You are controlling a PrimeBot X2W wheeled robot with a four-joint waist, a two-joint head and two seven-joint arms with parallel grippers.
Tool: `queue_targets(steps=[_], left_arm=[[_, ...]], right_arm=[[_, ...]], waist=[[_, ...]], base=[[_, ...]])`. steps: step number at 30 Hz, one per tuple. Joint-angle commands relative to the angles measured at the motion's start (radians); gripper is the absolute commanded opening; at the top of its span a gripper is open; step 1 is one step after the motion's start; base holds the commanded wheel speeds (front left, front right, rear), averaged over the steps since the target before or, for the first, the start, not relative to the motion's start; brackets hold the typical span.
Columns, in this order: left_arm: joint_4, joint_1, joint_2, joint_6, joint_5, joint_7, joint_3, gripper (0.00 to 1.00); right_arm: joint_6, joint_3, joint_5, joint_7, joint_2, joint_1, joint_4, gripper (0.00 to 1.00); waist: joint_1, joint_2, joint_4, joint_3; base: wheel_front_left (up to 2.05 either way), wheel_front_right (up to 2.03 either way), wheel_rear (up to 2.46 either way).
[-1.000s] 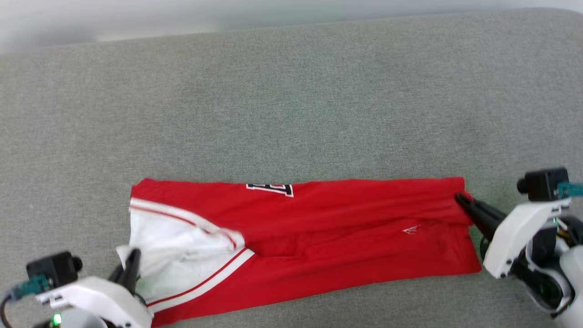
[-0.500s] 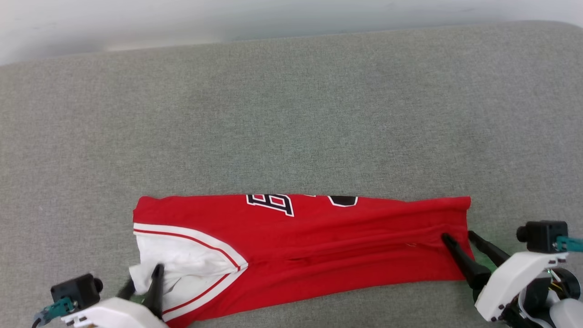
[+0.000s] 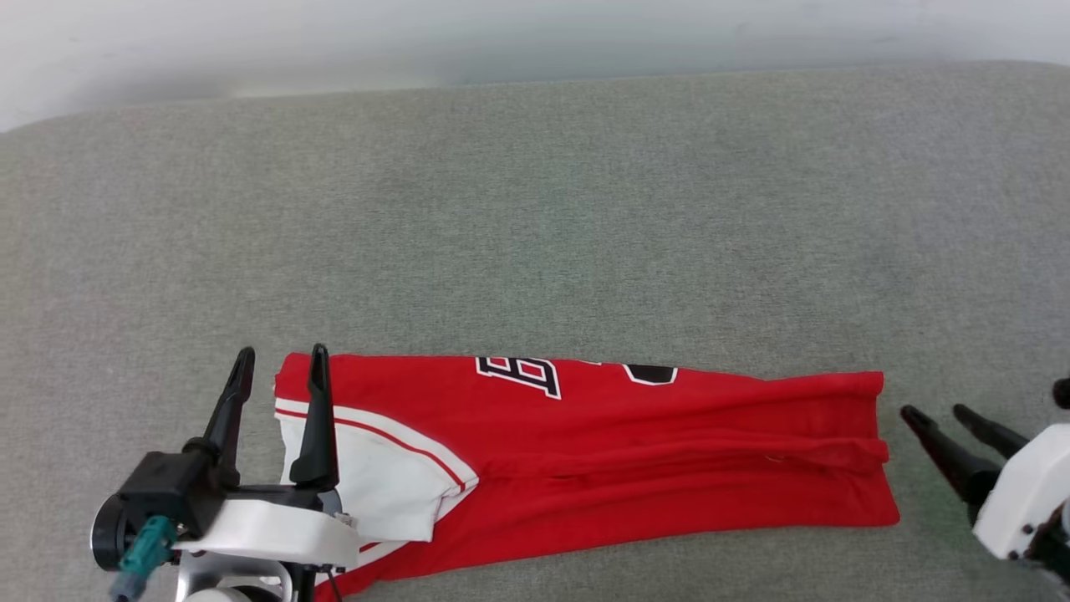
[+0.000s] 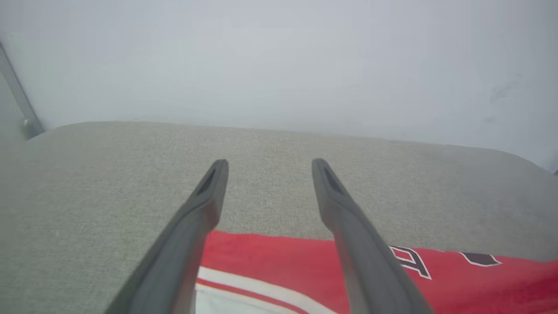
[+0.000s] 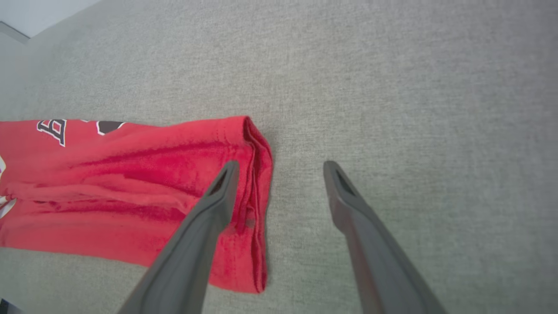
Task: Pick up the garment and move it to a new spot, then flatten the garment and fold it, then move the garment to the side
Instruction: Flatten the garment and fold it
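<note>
— Red cloth, folded long: how will the shirt (image 3: 635, 451) handle?
— Soft, light and limp, I'd judge. Pinched at one point it would sag and its layers slide apart. It lies as a long band on the grey cushion (image 3: 535, 209), near the front, with the white sleeve (image 3: 376, 477) at its left end and black letters (image 3: 518, 374) along the far edge.
— Where to take hold?
— Both ends at once, through all layers: the stacked hem (image 5: 259, 157) on the right, the sleeve end on the left.
— And the claws?
— The left claw (image 3: 282, 358) is spread wide and empty, one finger over the shirt's left edge, the other over bare cushion. The right claw (image 3: 934, 411) is spread and empty too, just beside the hem, not touching.
— What has changed?
— Half a second ago a right finger lay on the hem end and the left fingers were down at the sleeve. Both have drawn off. The camera shifted as well, so the shirt's place in the picture proves little. More of the letters shows than a second ago.
</note>
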Motion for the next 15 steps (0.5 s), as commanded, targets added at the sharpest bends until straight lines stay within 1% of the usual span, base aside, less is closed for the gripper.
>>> queue_targets(steps=[1, 6, 10, 15], left_arm=[[-0.007, -0.014, 0.000, 0.012, 0.029, -0.019, -0.007, 1.00], [-0.041, -0.025, -0.017, 0.033, 0.095, -0.048, -0.038, 1.00], [-0.050, -0.036, -0.018, 0.041, 0.125, -0.051, -0.057, 1.00], [-0.055, -0.066, -0.031, 0.048, 0.142, -0.053, -0.077, 1.00]], right_arm=[[0.000, -0.016, 0.013, 0.037, -0.009, 0.004, -0.017, 1.00], [0.000, -0.036, 0.007, 0.172, -0.028, 0.006, -0.061, 1.00], [0.000, -0.037, 0.002, 0.224, -0.014, 0.000, -0.070, 1.00], [0.000, -0.016, 0.018, 0.312, 0.017, 0.001, -0.036, 1.00]], waist=[[0.0000, 0.0000, 0.010, 0.002], [0.0000, 0.0000, 0.044, 0.022], [0.0000, 0.0000, 0.064, 0.043], [0.0000, 0.0000, 0.092, 0.084]], base=[[0.00, 0.00, 0.00], [0.00, 0.00, 0.00], [0.00, 0.00, 0.00], [0.00, 0.00, 0.00]])
